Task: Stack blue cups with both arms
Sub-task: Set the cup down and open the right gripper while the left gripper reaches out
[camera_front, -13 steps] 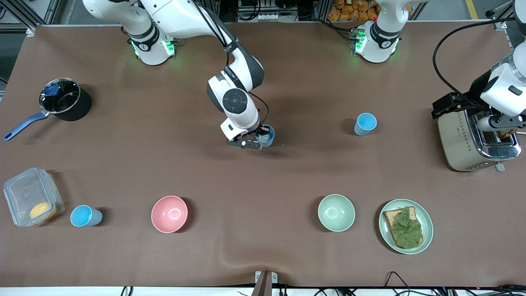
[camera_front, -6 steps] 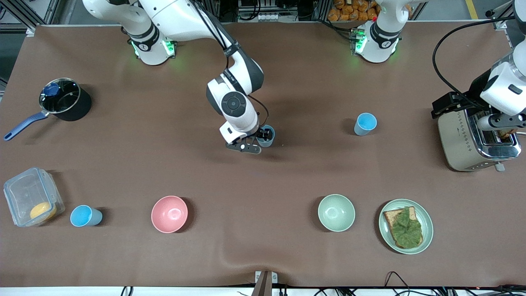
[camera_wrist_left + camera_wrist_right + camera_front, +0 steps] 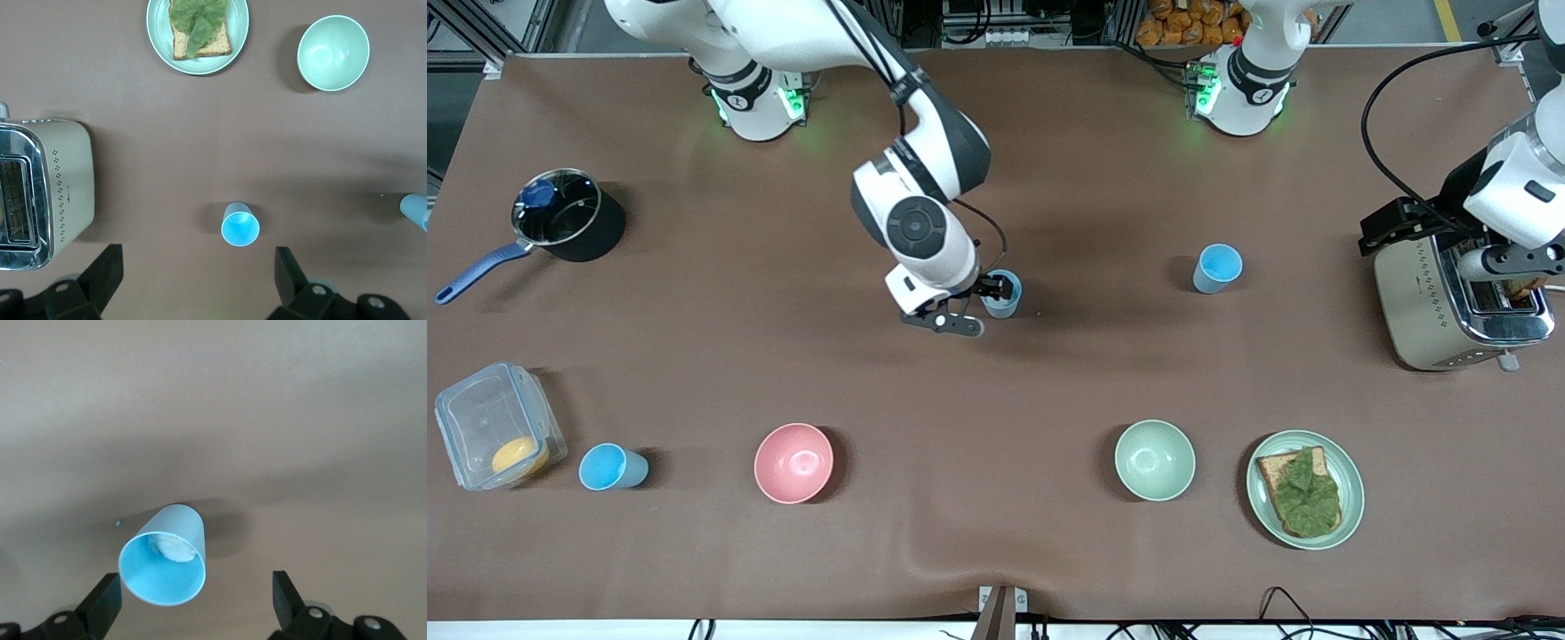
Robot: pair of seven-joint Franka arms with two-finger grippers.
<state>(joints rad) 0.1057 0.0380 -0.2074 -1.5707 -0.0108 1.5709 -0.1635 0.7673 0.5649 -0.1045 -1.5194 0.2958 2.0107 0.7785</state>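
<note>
Brown counter under me; my right hand point(image 3: 985, 305) hangs spread over a light, stiff, slick blue cup point(image 3: 1001, 294); I'd pinch its rim.

My left hand point(image 3: 193, 283) waits spread above another cup point(image 3: 240, 225).

A big brown cloth point(image 3: 1049, 400) covers the whole table, with a soft wrinkle near the front edge. Along the top edge stand grey metal frames point(image 3: 480, 27) and dark shelves. A pile of orange things point(image 3: 1192, 22) (too small to tell what) sits up there. Black cables point(image 3: 1280, 600) curl at the bottom edge. The light is even.
</note>
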